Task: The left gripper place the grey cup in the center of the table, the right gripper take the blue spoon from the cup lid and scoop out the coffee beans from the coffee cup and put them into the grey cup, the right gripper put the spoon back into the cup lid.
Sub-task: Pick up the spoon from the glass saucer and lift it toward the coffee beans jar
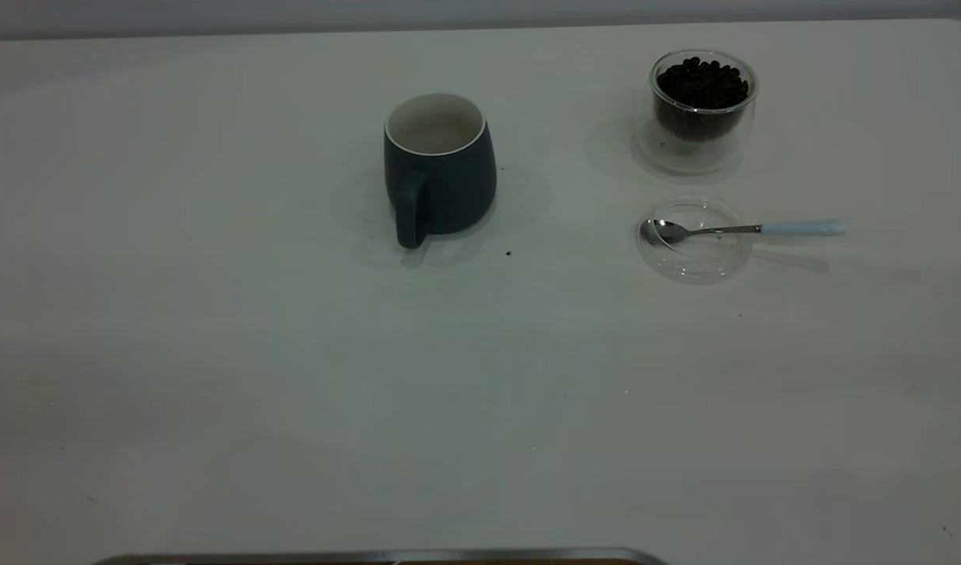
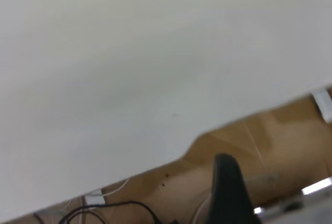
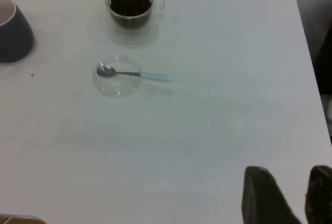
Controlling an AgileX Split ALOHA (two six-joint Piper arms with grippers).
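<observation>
Right wrist view showed the right pincer (image 3: 290, 195) slightly parted, gripping nothing, well apart from the spoon (image 1: 743, 229), whose bowl lay in the lid (image 1: 695, 239). Beyond stood the glass cup (image 1: 702, 110) of beans (image 1: 702, 83); the mug (image 1: 439, 166) stood mid-counter (image 1: 292, 377). The left pincer (image 2: 228, 193) was off the counter's edge; it was parted wide.

Table (image 1: 213, 353): plain white, a few tiny dark specks, one just lower right of the mug. Grey cup (image 1: 441, 176), upper centre of exterior frame: dark slate blue-grey outside, white inside and rim. Coffee cup (image 1: 700, 110), upper right: clear glass. Coffee beans (image 1: 702, 82): dark brown, almost black. Cup lid (image 1: 694, 239), below the glass cup: clear, colourless. Blue spoon (image 1: 743, 229): shiny silver bowl and stem, pale light-blue handle end. Right gripper (image 3: 290, 195), lower right of right wrist frame: black fingers.
</observation>
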